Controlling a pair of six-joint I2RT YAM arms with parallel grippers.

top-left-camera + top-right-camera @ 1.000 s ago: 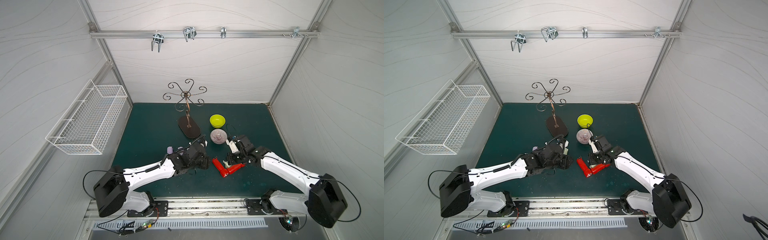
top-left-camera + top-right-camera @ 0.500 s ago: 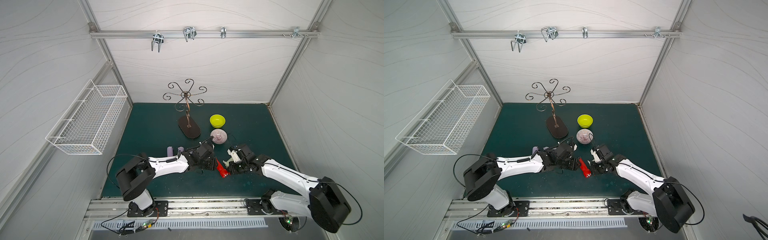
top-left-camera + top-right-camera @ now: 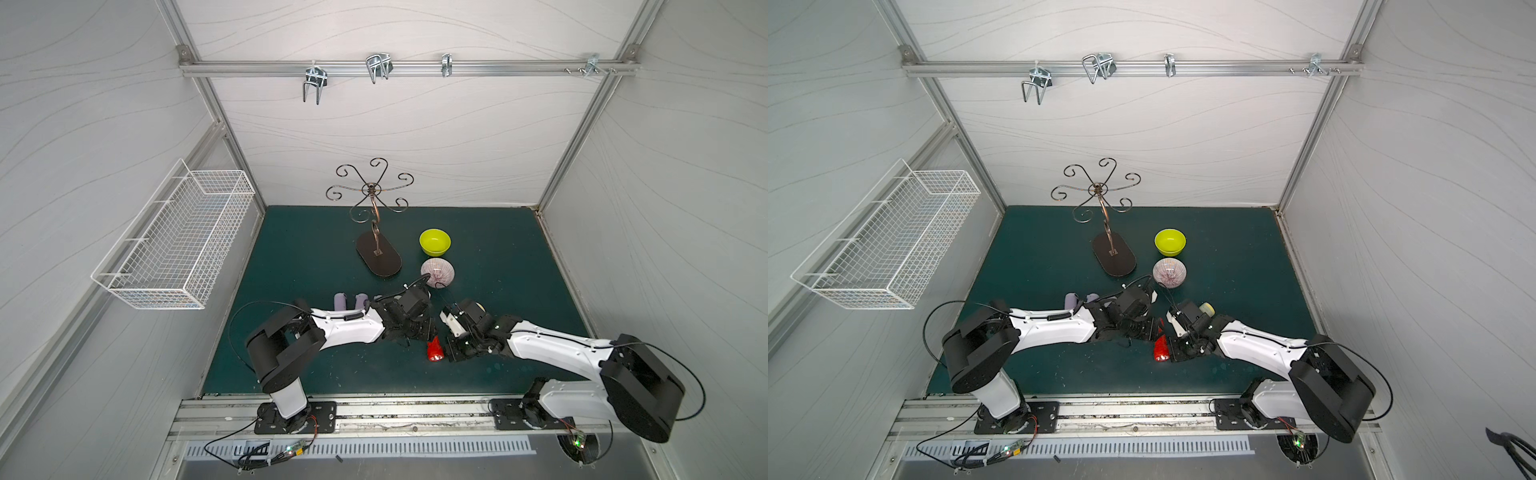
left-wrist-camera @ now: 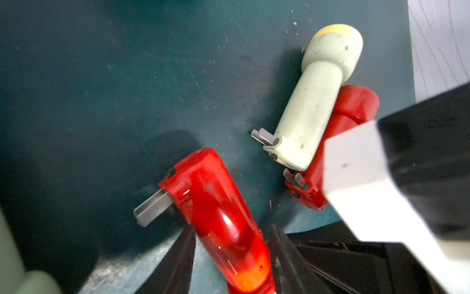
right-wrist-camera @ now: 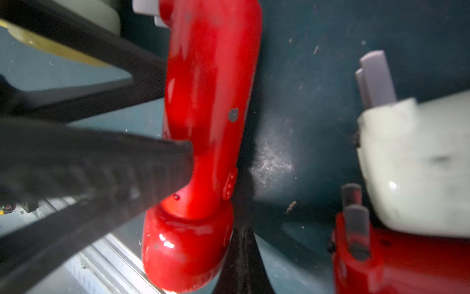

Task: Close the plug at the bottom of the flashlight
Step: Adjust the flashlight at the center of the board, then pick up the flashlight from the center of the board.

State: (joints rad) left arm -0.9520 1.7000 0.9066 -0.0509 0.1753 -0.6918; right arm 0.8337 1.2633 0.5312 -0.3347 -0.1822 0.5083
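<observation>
The left tool (image 4: 231,229) grips the red flashlight (image 4: 211,193) across its body, near the desk's (image 3: 374,374) front edge. The flashlight's long axis runs away from that edge, with the plug (image 4: 152,208) unfolded at the far end. The right tool (image 5: 241,234), shut and empty, sits beside the head (image 5: 185,249).
</observation>
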